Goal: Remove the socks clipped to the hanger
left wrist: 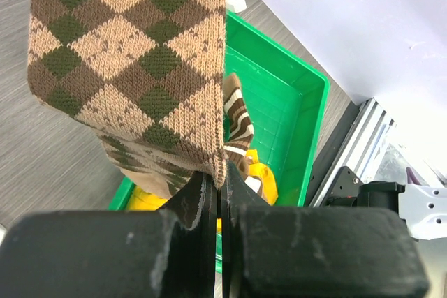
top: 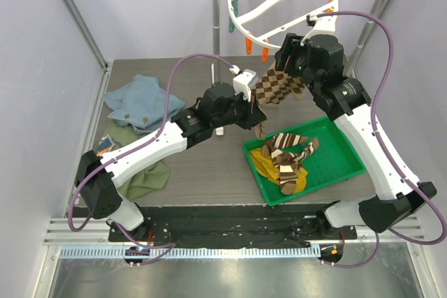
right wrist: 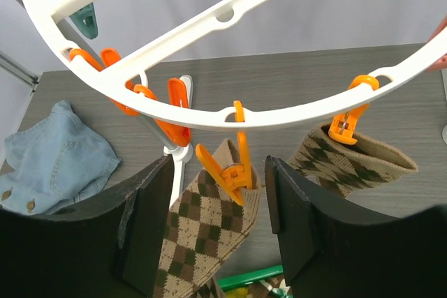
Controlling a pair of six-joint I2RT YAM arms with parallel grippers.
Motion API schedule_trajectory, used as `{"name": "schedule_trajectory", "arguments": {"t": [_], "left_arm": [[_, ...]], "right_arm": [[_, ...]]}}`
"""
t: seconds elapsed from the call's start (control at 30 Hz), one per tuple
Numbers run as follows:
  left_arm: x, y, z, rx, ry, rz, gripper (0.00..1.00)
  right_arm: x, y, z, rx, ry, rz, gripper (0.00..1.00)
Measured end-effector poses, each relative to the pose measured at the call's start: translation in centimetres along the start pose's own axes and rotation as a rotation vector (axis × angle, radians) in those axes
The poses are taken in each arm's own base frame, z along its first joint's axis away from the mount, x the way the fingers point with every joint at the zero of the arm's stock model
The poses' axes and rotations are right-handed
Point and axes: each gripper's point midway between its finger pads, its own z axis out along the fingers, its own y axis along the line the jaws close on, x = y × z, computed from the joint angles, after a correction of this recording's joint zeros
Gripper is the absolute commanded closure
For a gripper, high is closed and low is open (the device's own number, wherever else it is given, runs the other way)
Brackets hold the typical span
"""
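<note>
Low in the left wrist view, the left gripper [left wrist: 220,190] is clenching the hem of a diamond-patterned sock [left wrist: 133,54] hanging over the green tray [left wrist: 297,102], where striped socks [left wrist: 237,113] and mustard socks [left wrist: 262,183] are lying. In the right wrist view, the right gripper [right wrist: 218,179] is gaping either side of the orange clip [right wrist: 234,162] that is to pin that sock to the hanger [right wrist: 209,113], so clipping on looks in hand and squeezing that clip is the next call. From the top camera, the hanger is dangling upper right, the tray sitting lower right.
</note>
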Motion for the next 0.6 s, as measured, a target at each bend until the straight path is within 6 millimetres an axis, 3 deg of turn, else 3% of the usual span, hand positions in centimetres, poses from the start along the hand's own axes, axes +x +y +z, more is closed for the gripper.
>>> {"name": "schedule_trajectory", "arguments": {"t": [0.3, 0.37, 0.5, 0.6], "left_arm": [[-0.1, -0.1, -0.1, 0.001, -0.002, -0.013, 1.0], [-0.1, -0.2, -0.1, 0.002, -0.002, -0.017, 1.0], [-0.2, -0.3, -0.2, 0.005, -0.006, -0.016, 1.0], [-0.4, -0.5, -0.4, 0.008, -0.011, -0.015, 1.0]], "right_arm": [[1.4, 0.0, 1.8, 0.008, 0.034, -0.049, 0.39], [1.8, -0.1, 2.3, 0.014, 0.044, -0.057, 0.44], [2.2, -0.3, 2.7, 0.028, 0.052, -0.08, 0.81], [1.9, -0.6, 2.8, 0.041, 0.041, -0.085, 0.99]]}}
